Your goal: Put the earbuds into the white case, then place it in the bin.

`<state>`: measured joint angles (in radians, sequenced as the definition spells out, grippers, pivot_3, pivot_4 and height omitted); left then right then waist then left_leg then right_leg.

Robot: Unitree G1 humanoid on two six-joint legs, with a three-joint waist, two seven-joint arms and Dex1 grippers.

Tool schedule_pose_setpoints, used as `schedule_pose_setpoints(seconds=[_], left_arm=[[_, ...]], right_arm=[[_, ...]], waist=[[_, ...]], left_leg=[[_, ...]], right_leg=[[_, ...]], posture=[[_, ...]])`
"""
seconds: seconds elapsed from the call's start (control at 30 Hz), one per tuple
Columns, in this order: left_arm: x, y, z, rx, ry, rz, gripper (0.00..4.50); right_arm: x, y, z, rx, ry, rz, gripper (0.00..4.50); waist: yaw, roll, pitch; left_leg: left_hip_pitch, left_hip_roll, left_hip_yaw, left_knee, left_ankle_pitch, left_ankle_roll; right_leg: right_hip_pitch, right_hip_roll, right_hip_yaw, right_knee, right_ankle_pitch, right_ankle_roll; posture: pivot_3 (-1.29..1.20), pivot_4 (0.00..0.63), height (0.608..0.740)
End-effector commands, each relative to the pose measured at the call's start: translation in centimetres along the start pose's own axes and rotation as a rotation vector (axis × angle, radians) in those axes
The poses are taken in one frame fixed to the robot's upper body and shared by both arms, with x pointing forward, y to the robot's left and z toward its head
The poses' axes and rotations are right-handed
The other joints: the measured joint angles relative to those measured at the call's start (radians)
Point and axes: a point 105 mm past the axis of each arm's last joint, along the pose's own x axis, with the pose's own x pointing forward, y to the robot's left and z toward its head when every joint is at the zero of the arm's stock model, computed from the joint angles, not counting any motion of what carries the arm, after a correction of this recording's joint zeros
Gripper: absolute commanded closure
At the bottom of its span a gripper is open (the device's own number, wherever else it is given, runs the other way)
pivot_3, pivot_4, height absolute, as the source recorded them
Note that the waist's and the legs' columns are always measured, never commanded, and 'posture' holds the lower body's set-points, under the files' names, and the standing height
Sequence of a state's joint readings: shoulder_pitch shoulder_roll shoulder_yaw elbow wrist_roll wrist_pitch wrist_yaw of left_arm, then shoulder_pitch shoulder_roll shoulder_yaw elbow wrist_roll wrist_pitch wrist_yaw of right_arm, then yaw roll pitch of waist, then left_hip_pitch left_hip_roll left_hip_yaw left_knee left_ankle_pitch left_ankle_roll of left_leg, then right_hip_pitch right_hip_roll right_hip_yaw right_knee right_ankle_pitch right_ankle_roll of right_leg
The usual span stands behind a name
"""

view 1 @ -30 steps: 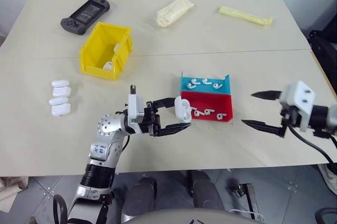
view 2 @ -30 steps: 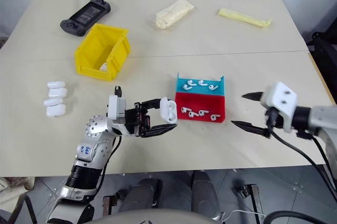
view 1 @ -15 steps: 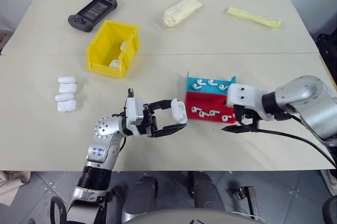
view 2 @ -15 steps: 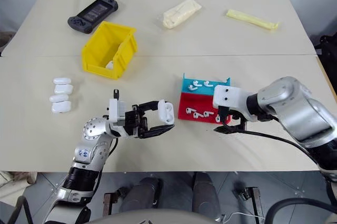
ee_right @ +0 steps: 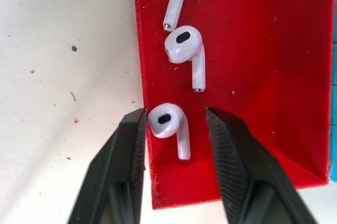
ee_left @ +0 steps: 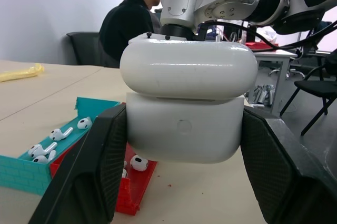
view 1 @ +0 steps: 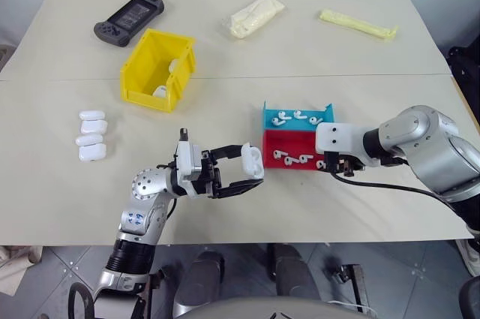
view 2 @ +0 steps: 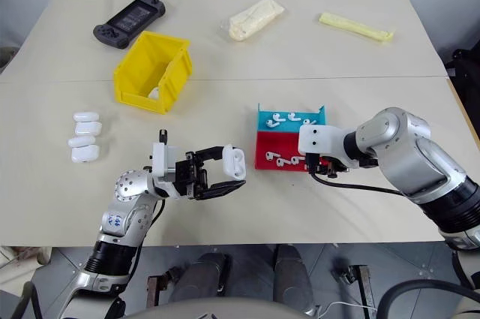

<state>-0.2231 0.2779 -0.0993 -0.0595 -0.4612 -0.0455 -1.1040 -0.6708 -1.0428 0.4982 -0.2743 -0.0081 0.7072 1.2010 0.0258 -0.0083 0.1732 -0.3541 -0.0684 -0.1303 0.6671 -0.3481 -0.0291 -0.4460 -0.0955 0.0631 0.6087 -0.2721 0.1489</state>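
Observation:
My left gripper (view 1: 253,167) is shut on the white case (view 1: 254,161) and holds it above the table, left of the red tray (view 1: 279,167). In the left wrist view the case (ee_left: 184,103) sits between both black fingers (ee_left: 100,171). My right gripper (ee_right: 175,115) points down into the red tray's right end, open. One finger is outside the tray wall and one inside, with an earbud (ee_right: 167,123) between them. More earbuds (view 1: 289,158) lie in the red tray and in the blue tray (view 1: 268,118) behind it. The yellow bin (view 1: 142,97) stands far left with white cases inside.
Several spare white cases (view 1: 90,136) lie in a column at the left. A black game controller (view 1: 127,17), a pale packet (view 1: 253,16) and a yellow packet (view 1: 358,24) lie along the far side. A seated person (ee_left: 131,23) shows behind the table.
My right arm swung in from the right and tipped its gripper down into the red tray, and its jaws narrowed around an earbud. The left gripper kept holding the case in place.

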Motion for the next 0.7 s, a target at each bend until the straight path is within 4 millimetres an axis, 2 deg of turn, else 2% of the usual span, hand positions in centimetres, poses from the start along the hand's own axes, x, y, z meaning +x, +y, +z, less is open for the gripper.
schedule_pose_setpoints(seconds=[0.03,0.4,0.5,0.57,0.6,0.7], left_arm=[[0.25,-0.02,0.8,0.031,-0.032,-0.004,1.7],[0.3,0.02,0.83,0.032,-0.034,0.001,1.7],[0.3,0.04,0.88,0.033,-0.035,0.004,1.7],[0.28,0.04,0.9,0.033,-0.035,0.006,1.7],[0.26,0.02,0.89,0.032,-0.034,0.006,1.7],[0.2,0.0,0.91,0.031,-0.032,0.006,1.7]], right_arm=[[-0.16,0.09,0.35,-0.063,0.01,-0.005,2.6],[0.25,0.26,0.22,-0.138,0.028,0.016,2.6],[0.4,0.4,0.33,-0.141,0.023,0.025,3.17],[0.52,0.56,0.38,-0.142,0.021,0.032,3.86],[0.56,0.6,0.41,-0.142,0.019,0.033,4.02],[0.58,0.64,0.53,-0.142,0.014,0.034,4.02]], waist=[[0.0,0.0,0.0],[-0.001,0.0,0.0],[-0.003,0.0,0.0],[-0.004,-0.001,0.0],[-0.004,-0.001,0.0],[-0.004,-0.001,0.0]], left_leg=[[0.0,0.0,0.0,0.0,0.0,0.0],[0.0,0.0,0.0,0.0,0.0,0.0],[0.0,0.0,0.0,0.0,0.0,0.0],[0.001,0.001,0.0,0.0,0.0,0.0],[0.001,0.001,0.0,0.0,0.0,0.0],[0.001,0.001,0.0,0.0,0.0,0.0]], right_leg=[[0.0,0.0,0.0,0.0,0.0,0.0],[0.0,0.0,0.0,0.0,0.0,0.0],[0.0,0.0,0.0,0.0,0.0,0.0],[0.001,0.001,0.0,0.0,0.0,0.0],[0.001,0.001,0.0,0.0,0.0,0.0],[0.001,0.001,0.0,0.0,0.0,0.0]], posture=[[0.0,0.15,0.74],[0.0,0.15,0.74],[0.0,0.15,0.74],[0.0,0.15,0.74],[0.0,0.15,0.74],[0.0,0.15,0.74]])
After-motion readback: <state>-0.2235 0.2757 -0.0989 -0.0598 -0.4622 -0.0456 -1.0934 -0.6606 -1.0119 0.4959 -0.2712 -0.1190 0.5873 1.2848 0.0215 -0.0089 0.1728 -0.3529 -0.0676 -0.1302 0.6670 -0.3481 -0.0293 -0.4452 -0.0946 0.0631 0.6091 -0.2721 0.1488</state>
